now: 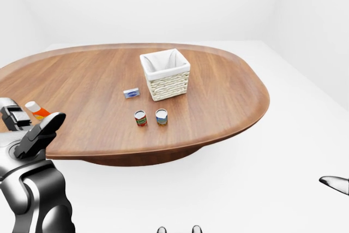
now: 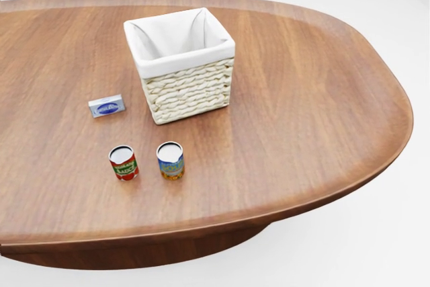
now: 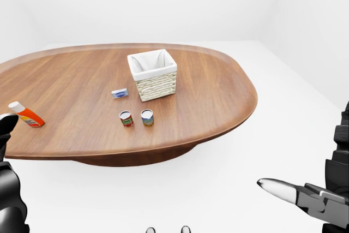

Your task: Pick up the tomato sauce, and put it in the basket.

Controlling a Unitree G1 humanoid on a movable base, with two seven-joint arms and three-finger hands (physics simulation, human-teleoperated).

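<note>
- Left hand (image 1: 38, 135) raised at the near left edge of the left-eye view, off the table, fingers spread, empty.
- Right hand (image 3: 305, 195) low at the near right of the right-eye view, over the white floor, one pointed fingertip (image 3: 272, 185) showing; open or closed cannot be told.
- Tomato sauce (image 2: 123, 162) upright on the wooden table (image 2: 302, 99), near its close edge, left of a blue-labelled can (image 2: 170, 160), just beside it but apart.
- Small blue box (image 2: 107, 106) flat, farther in, to the left.
- Wicker basket (image 2: 180, 64) with white liner beyond the cans, right of the box.
- Orange bottle (image 3: 25, 114) lying far left, well apart.
</note>
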